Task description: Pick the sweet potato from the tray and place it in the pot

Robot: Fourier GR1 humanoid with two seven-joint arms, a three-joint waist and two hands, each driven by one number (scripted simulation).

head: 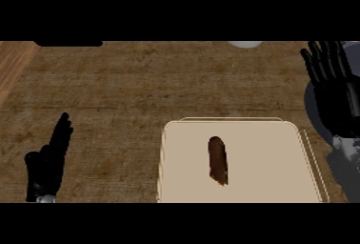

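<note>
1. Head view puts the black left hand (48, 162) near the counter's lower left edge, fingers straight and pointing up, holding nothing. It looks parked there, out of the way, since the task's thing lies well apart to its right.

2. Bare brown wood-grain counter top (126, 86) fills the middle, with a paler plank strip along its far left edge.

3. Right of centre, against the counter's near edge, sits the flat beige rectangular tray (274, 157) with a thin raised rim. On its left half lies the long dark-brown sweet potato (217, 160), lengthwise, pointing away from the robot, touching only the tray floor. Lying flat and alone, it seems open to a grasp from above across its narrow width.

4. At the counter's far edge, a small pale grey rounded shape (245, 44) shows; too little is visible to name it. A dark grey pot is partly visible at the counter's right edge, behind the right hand.

5. By the counter's right edge the black right hand (330, 71) is raised, fingers spread and straight, gripping nothing. It stands beyond the tray's far right corner, so I judge the pick has not begun; this hand is the nearer one for reaching the potato.
</note>
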